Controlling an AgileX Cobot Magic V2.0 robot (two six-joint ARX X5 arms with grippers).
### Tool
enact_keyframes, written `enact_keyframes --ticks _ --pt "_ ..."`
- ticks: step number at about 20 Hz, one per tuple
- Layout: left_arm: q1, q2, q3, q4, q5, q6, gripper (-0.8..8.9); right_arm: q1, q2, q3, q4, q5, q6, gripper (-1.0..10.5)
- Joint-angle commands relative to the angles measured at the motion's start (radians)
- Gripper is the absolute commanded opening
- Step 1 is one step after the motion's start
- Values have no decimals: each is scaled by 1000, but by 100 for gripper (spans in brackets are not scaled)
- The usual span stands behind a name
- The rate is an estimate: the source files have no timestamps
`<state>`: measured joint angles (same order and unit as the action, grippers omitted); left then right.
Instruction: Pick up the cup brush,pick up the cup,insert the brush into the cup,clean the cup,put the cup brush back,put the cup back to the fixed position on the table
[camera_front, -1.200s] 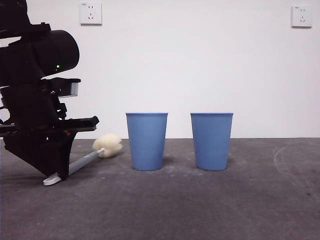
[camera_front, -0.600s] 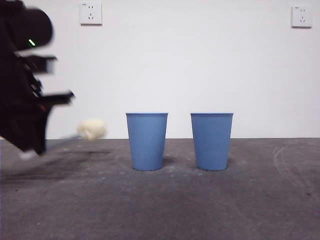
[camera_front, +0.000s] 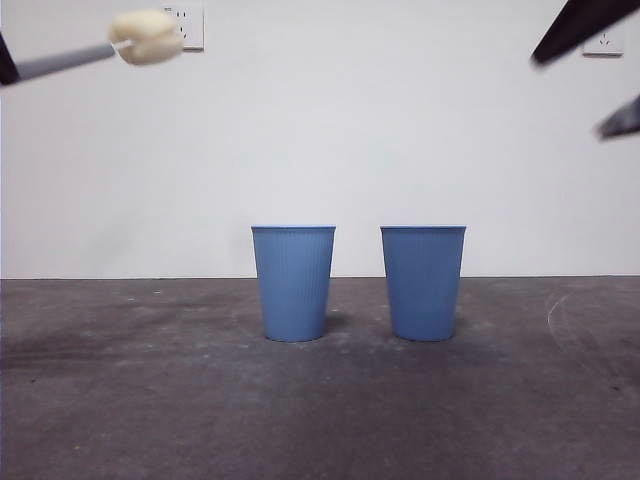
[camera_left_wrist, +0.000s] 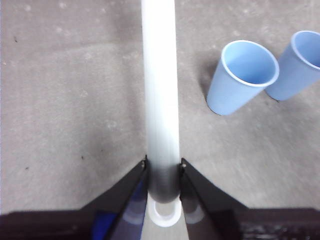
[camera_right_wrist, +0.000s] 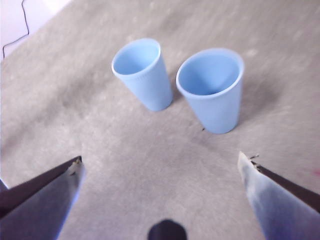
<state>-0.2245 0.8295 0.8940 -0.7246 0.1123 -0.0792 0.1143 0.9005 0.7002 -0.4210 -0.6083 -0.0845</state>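
Jaws of my left gripper (camera_left_wrist: 163, 172) clench the cup brush (camera_front: 100, 50) high above the desk (camera_front: 120, 400); right gripper (camera_right_wrist: 160, 170) gapes high to the right of the cup (camera_front: 423, 282) — light, thin-walled, so I grip mid-body gently.

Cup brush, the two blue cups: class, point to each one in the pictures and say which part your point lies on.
cup brush (camera_front: 146, 37): front view, on the cream-yellow sponge head.
blue cup nearer the brush (camera_front: 293, 283): front view, on its ribbed wall.
other blue cup (camera_front: 423, 283): front view, on its ribbed wall.
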Motion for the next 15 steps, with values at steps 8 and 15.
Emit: enact_keyframes --ticks 8,15 --pt "2 -46 -1 -100 52 39 -9 263 230 -251 624 376 83 563" --pt "2 -46 -1 -101 53 43 -8 266 523 -325 1083 441 95 564"
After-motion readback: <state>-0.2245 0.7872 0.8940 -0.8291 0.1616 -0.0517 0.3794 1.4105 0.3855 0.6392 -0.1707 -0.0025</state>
